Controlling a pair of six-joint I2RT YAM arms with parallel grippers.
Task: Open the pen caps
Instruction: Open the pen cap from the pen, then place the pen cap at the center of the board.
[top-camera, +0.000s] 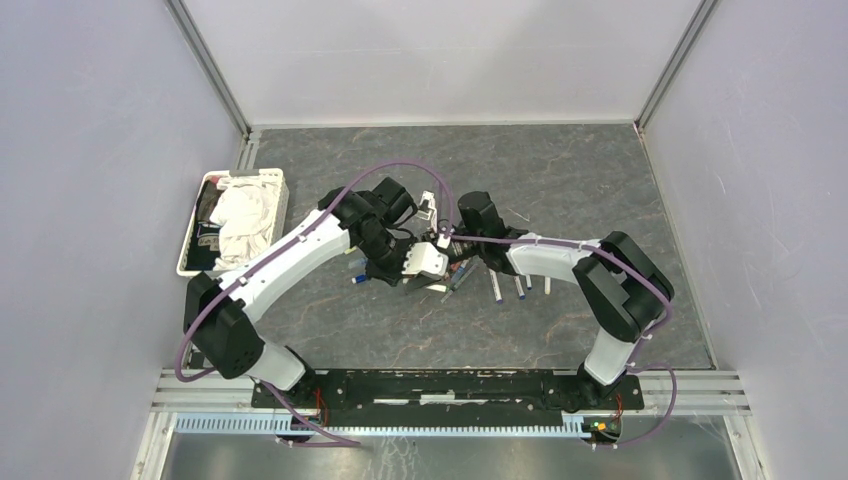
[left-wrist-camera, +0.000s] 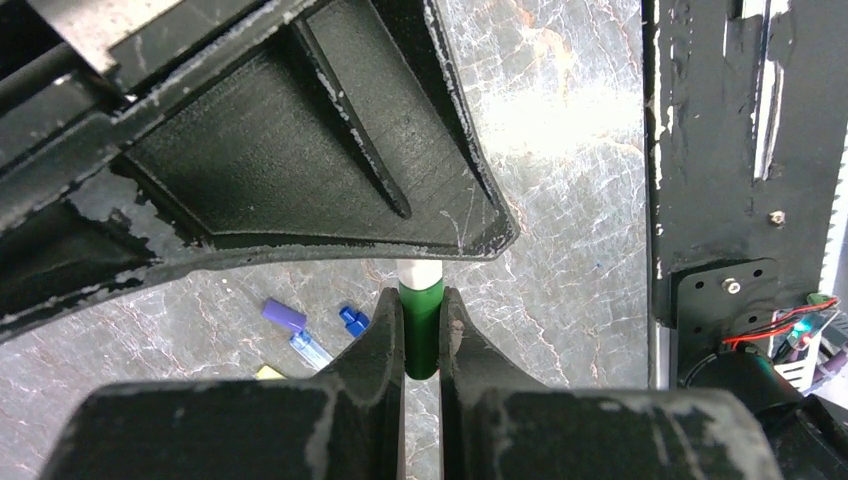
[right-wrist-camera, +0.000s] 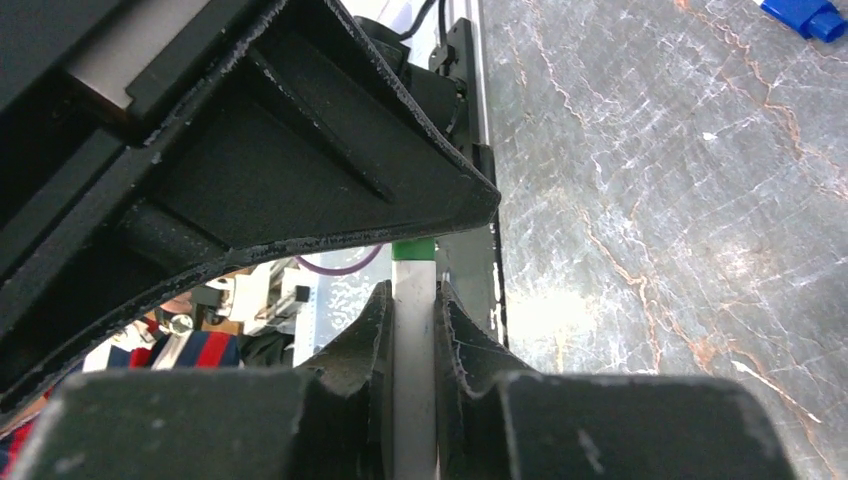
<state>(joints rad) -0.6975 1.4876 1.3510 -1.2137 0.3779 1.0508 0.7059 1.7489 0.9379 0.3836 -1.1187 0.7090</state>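
left end effector around green cap, right end effector around barrel

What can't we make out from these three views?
Left wrist: upper jaw hides whether the green cap is off the white barrel.
Right wrist: upper jaw cuts off the barrel's far end.
Top external: arms cover part of the pens; the grip is too small to read.
Top external: white cloth hides the bin contents.

Robotics lab test cell: plain panel walls, aluminium frame posts, stone-pattern tabletop, base rail.
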